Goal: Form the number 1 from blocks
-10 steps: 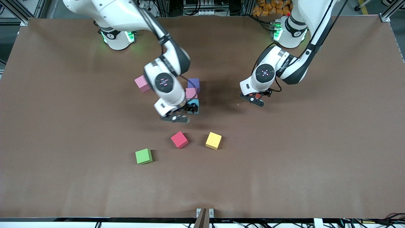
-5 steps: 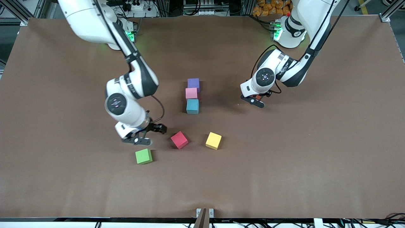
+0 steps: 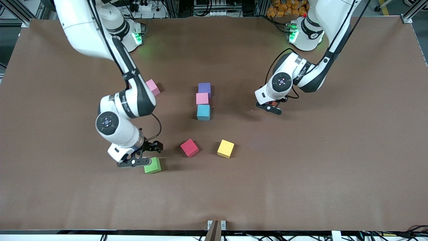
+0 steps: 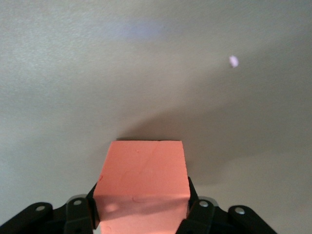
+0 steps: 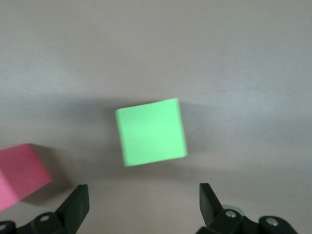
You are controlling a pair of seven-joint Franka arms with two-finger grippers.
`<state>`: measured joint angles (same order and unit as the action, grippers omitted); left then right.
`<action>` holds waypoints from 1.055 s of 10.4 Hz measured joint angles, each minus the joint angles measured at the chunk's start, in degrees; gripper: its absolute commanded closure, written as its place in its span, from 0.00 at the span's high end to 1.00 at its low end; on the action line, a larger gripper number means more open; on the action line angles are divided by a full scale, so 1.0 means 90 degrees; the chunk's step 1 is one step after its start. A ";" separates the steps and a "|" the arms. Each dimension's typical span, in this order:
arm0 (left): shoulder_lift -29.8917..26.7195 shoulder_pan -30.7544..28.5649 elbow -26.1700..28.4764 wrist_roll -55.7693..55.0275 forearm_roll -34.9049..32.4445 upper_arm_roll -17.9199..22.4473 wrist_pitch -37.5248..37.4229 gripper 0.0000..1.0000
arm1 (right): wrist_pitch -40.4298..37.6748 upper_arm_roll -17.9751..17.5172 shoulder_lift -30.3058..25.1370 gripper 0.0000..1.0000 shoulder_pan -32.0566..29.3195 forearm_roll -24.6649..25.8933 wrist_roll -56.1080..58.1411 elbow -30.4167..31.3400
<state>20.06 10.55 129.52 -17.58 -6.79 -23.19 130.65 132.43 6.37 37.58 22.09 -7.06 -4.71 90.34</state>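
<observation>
Green block (image 3: 152,165) is the thing your next move turns on: it sits on the worktop (image 3: 301,167) nearest the front camera, and the right gripper (image 3: 135,160) hangs over it with fingers spread wide. In the right wrist view the green block (image 5: 151,131) lies ahead of the fingers (image 5: 75,207), centred between them but turned slightly askew, so you must come forward and down. The red block (image 3: 189,147) and yellow block (image 3: 225,148) lie beside it toward the left arm's end. A column of purple block (image 3: 204,88), pink block (image 3: 202,98) and light blue block (image 3: 203,112) stands mid-worktop, with a second pink block (image 3: 152,87) apart.

The left gripper (image 3: 271,107) is clamped on an orange block (image 4: 142,178).

A second ago your right gripper was at the column and your left fingers were open.
</observation>
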 measured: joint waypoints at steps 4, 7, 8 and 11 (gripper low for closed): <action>0.0006 0.0188 -0.0447 -0.1679 0.0196 -0.1037 -0.0384 0.00 | 0.0312 0.0049 0.0343 1.00 -0.0177 0.0000 0.0483 -0.0347; 0.0222 0.0992 -0.1064 -0.2852 0.0786 -0.1321 -0.0706 0.00 | 0.0436 0.0044 0.0581 1.00 -0.0152 -0.0005 0.0483 -0.0519; 0.0465 0.1340 -0.1405 -0.3342 0.0843 -0.1324 -0.0762 0.00 | 0.0496 0.0042 0.0637 1.00 -0.0146 -0.0017 0.0483 -0.0528; 0.1517 0.1961 -0.2506 -0.4357 0.0852 -0.1319 -0.0791 0.00 | 0.0535 0.0037 0.0696 1.00 -0.0132 -0.0040 0.0482 -0.0598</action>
<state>33.71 28.19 106.97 -56.80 0.88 -35.06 123.53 137.24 6.70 43.84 20.90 -7.42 -0.37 84.96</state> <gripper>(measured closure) 0.379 0.000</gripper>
